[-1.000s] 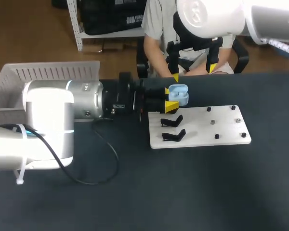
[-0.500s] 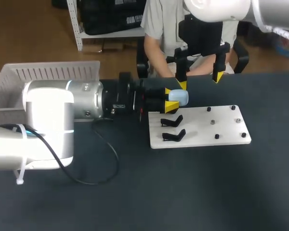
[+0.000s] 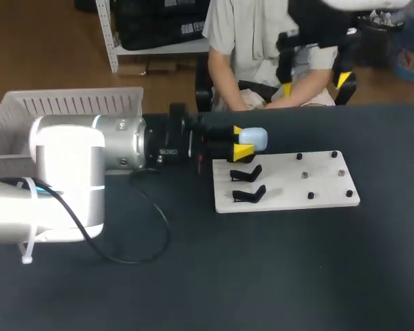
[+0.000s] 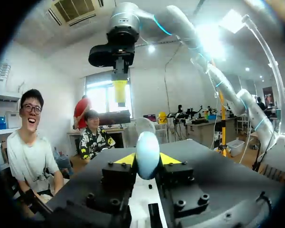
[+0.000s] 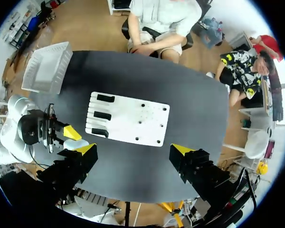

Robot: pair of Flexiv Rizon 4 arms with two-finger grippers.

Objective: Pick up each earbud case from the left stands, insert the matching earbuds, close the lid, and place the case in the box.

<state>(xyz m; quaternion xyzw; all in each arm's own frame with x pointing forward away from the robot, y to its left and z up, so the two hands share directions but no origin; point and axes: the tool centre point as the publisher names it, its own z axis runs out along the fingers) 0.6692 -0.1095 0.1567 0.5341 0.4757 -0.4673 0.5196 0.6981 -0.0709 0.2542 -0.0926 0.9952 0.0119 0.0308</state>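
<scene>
Firmly pinched from two sides, a pale-blue earbud case point(image 3: 255, 138) sits between the yellow tips of the left gripper point(image 3: 242, 141), just off the far left corner of the white board point(image 3: 297, 181), its lid apparently down. Three black stands point(image 3: 247, 172) on the board's left side are bare. The right gripper point(image 3: 314, 85), fingers spread wide and holding nothing, hangs high beyond the board's far edge. The likely risk is that the smooth, rounded shell twists or squirts out of the pinch if pushed off-centre. The white box point(image 3: 69, 103) lies well to the board's left.
</scene>
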